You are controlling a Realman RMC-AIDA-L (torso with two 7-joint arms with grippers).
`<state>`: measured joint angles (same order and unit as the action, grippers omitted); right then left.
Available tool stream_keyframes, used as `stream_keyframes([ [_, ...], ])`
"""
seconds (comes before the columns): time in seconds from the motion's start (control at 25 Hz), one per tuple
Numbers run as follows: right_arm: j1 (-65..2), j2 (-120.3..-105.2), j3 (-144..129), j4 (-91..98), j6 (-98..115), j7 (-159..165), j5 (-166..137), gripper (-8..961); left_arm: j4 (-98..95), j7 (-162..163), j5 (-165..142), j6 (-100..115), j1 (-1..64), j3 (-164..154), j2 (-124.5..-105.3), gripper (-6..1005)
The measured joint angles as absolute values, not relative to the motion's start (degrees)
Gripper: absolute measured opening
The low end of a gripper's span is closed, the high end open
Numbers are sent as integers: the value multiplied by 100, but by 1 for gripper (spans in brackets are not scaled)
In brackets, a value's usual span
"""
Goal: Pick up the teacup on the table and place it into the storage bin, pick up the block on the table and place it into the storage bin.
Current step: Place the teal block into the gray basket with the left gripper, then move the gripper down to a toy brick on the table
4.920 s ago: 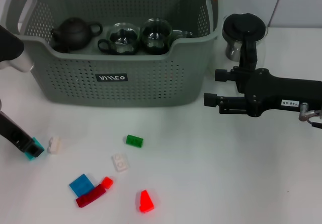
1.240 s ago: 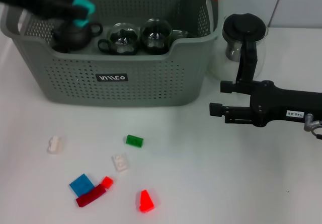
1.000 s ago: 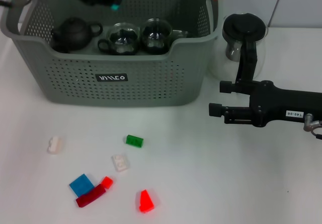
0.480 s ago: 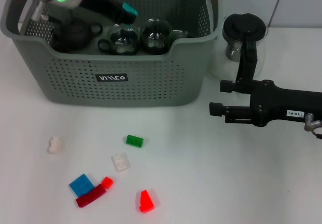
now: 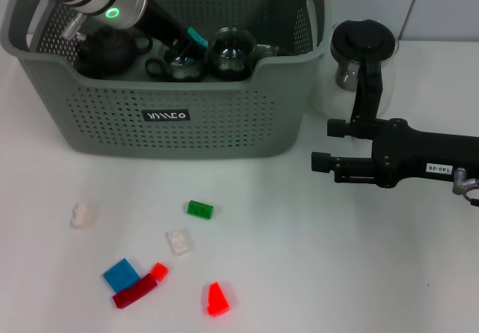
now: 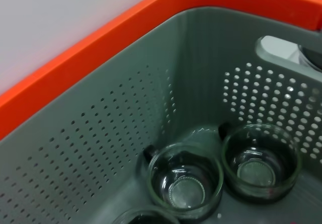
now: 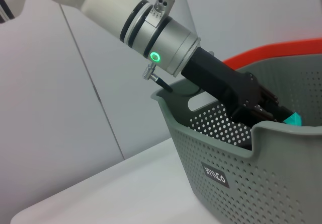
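Now, far left, the left gripper [image 5: 187, 43] is reaching down inside the large grey perforated plastic storage bin [image 5: 179, 116], its fingers clenched on a small teal block [image 5: 197, 37], which sits just above the glassware in there. The bin stands at the far left of the white table [image 5: 314, 258], a long orange band along its rim. Inside it, from left to right along the near wall, there's a dark round teapot [image 5: 108, 49], then a clear glass teacup with a black handle [image 5: 179, 60] right under the gripper, then a second clear glass teacup [image 5: 233, 52] beside it. The left wrist view looks at a slant down on two such cups side by side on the bin floor.

On the near tabletop, loose pieces lie scattered: a small white block [image 5: 81, 215], a flat blue block [image 5: 120, 274] touching a dark red bar [image 5: 135, 294], a small red block [image 5: 158, 271], a pale white brick [image 5: 178, 240], a green brick [image 5: 200, 209] and a red wedge [image 5: 217, 299].

Over to the right, the glass jug with black lid [image 5: 362, 52] stands just beside the bin. The right gripper [image 5: 320, 153] hovers above the table near it, fingers released and apart, holding nothing.
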<state>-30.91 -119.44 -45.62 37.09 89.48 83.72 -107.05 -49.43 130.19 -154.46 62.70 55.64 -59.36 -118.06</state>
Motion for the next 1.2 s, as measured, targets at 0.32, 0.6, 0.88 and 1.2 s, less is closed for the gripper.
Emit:
stream_keyframes([
  [0.32,-3085,-11944,-4561,3709,8947,8372,-10705,884,-5092,13010,-15329,6308,5545,-5873,-11876,491],
  [0.6,-3085,-11944,-4561,3708,8947,8391,-10705,885,-6271,12773,-13698,6984,4863,-5260,-11897,612],
  [0.88,-3076,-11943,-4568,3709,8953,8441,-10705,885,-6989,12665,-12183,7234,3815,-4956,-11966,682],
  [1.2,-3073,-11901,-4562,3709,8956,8559,-10705,884,-7910,13082,-12172,8487,3562,-4793,-11866,679],
])
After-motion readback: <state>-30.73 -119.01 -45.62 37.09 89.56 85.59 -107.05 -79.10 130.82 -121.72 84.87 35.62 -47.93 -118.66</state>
